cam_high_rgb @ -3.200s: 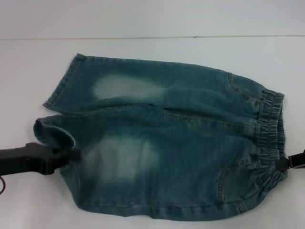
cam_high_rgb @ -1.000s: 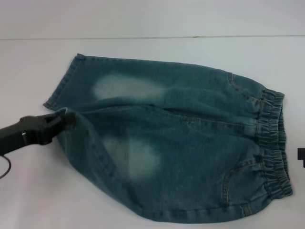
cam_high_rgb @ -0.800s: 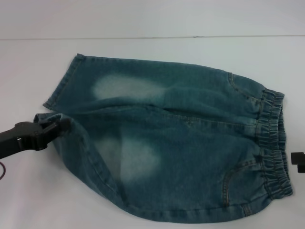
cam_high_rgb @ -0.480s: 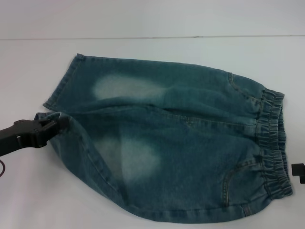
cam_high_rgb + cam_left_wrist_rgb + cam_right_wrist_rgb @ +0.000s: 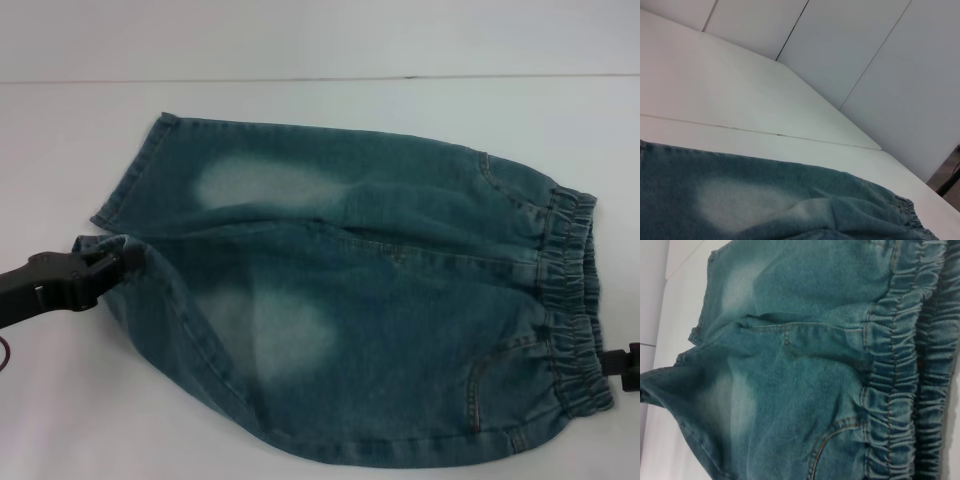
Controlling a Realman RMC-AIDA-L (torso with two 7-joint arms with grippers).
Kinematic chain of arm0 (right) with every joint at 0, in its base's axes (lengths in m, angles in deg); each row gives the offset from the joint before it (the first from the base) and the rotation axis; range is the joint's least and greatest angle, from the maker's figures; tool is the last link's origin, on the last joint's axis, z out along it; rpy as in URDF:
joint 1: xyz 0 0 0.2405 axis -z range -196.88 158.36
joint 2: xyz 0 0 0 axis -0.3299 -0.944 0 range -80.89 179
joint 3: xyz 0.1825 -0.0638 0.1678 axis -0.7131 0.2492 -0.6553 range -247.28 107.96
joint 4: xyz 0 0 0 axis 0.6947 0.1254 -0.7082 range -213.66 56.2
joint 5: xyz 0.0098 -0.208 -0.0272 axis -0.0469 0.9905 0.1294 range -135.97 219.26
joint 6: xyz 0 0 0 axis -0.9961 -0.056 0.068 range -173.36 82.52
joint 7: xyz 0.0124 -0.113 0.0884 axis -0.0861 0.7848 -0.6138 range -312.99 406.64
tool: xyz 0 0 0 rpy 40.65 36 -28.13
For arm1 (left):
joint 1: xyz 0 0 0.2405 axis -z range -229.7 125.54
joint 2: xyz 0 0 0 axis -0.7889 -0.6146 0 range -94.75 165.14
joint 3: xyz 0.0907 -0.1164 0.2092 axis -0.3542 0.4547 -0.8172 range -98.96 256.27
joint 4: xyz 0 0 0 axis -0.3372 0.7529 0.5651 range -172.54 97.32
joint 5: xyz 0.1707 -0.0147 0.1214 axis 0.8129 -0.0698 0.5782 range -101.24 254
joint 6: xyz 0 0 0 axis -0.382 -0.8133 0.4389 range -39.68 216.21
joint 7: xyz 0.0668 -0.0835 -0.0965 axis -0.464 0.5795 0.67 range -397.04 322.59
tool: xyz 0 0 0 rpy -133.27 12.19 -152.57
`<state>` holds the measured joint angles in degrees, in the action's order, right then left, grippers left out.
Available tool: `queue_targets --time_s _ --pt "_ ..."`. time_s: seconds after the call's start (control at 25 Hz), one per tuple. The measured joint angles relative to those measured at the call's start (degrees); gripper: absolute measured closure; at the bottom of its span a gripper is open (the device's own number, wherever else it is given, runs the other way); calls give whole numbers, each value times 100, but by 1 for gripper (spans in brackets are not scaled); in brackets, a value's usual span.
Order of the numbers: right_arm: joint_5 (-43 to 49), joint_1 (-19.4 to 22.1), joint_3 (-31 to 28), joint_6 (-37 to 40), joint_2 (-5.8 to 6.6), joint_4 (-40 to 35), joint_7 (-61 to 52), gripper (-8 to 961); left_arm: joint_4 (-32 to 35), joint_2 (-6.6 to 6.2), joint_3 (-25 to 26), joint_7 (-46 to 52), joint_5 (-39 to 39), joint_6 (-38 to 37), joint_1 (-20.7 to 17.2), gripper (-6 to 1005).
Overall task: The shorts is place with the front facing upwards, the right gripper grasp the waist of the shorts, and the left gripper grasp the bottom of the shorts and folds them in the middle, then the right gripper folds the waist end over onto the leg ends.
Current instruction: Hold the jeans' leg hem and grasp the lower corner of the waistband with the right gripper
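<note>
The blue-green denim shorts (image 5: 380,300) lie front up on the white table, with pale patches on both thighs. The gathered waist (image 5: 572,300) is at the right and the leg ends at the left. My left gripper (image 5: 118,263) is shut on the near leg's hem (image 5: 100,243) and holds it lifted, so that leg's outer edge is curled inward. The far leg's hem (image 5: 130,185) lies flat. Only a black tip of my right gripper (image 5: 624,366) shows at the right edge, beside the near end of the waist. The right wrist view shows the waist (image 5: 895,365) close up.
The white table (image 5: 300,110) extends behind and to the left of the shorts, with a thin seam (image 5: 300,78) across its back. The left wrist view shows the shorts (image 5: 740,200), the table beyond them and grey wall panels (image 5: 865,60).
Since 3.2 s ago the left gripper has pulled the near leg's hem up toward the far leg. Over the last second it held still, and the right gripper's tip moved down beside the waist.
</note>
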<state>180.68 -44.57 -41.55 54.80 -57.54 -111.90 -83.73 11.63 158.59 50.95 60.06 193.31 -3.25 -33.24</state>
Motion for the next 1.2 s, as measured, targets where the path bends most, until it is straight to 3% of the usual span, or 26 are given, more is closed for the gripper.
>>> queue_targets --time_s 0.48,1.2 --pt "1 -150 80 -146 -77 160 35 183 2 9 14 10 13 -19 -51 972" --pt "10 -194 265 -364 -97 210 -41 185 -2 0 3 9 31 -26 -57 972"
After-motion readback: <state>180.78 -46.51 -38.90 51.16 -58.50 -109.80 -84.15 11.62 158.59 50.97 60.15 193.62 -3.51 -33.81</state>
